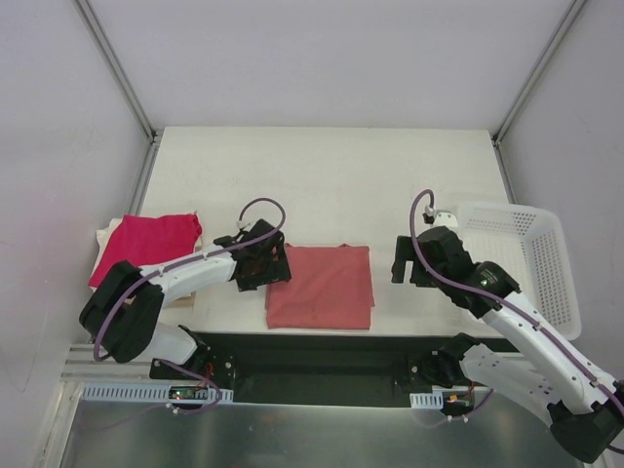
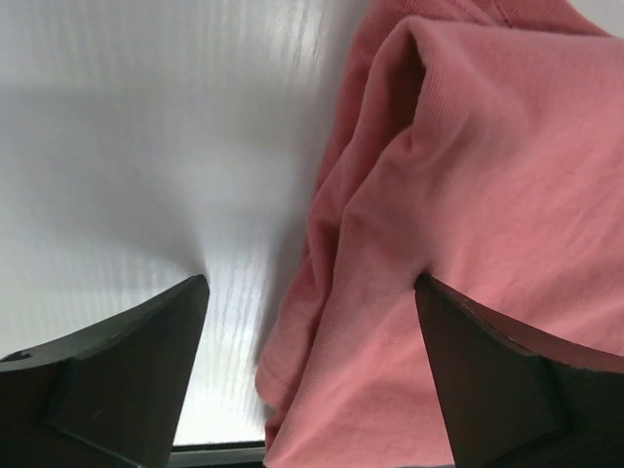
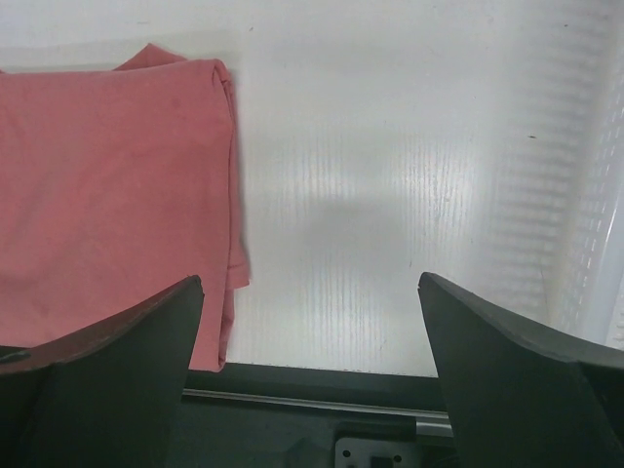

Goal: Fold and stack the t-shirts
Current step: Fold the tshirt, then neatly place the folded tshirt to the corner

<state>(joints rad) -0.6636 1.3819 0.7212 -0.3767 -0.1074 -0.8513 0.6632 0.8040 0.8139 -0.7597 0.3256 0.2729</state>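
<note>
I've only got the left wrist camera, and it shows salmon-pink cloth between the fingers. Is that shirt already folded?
Observer: Yes. From above, the salmon-pink cotton t-shirt lies as a flat folded rectangle near the middle of the white table.
Operator: Where's the right gripper?
Observer: The right gripper hangs open over the table, to the right of that shirt and not touching it.
Operator: Any stack started?
Observer: A folded magenta-red t-shirt sits on cream folded t-shirts at the left edge.
</note>
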